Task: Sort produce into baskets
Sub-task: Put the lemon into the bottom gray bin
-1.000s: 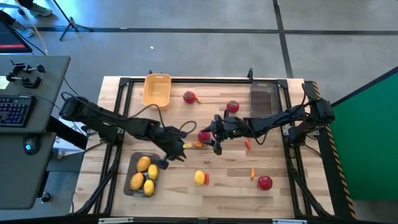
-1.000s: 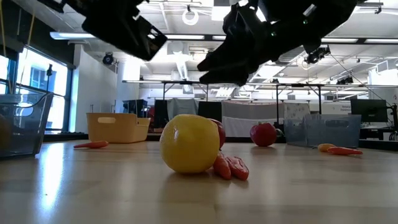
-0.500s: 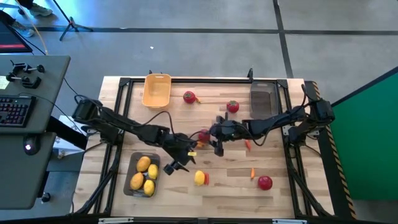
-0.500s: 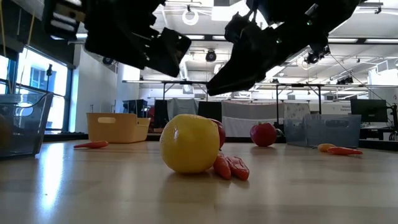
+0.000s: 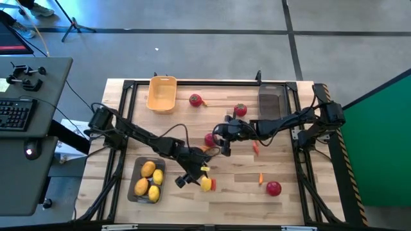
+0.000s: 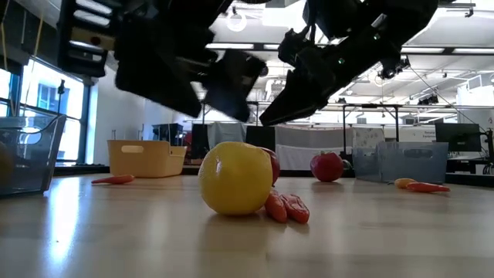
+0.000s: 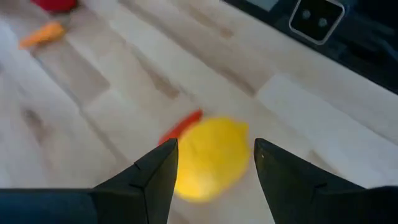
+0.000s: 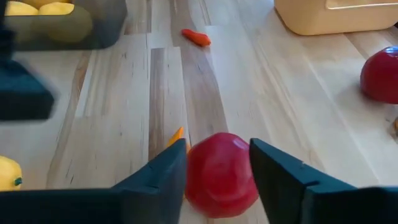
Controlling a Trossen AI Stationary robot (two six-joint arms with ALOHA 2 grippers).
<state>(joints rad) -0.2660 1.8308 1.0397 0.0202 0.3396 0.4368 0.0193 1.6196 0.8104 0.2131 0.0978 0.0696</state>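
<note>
A yellow lemon lies on the table near the front, with a thin red chili pepper touching its side. My left gripper hangs open just above it, a finger on either side of the lemon, touching nothing. A round red fruit sits mid-table. My right gripper is open above it, its fingers on either side of the fruit. The low view shows both grippers raised over the lemon.
A dark tray holding two lemons and two larger orange-yellow fruits stands front left. A yellow-orange basket stands far left and a dark tray far right. Other red fruits and chili peppers lie scattered.
My left gripper has moved from beside the lemon tray toward the table's right and near edge, and now hangs over the loose lemon. My right gripper has stayed over the red fruit. No produce has moved.
</note>
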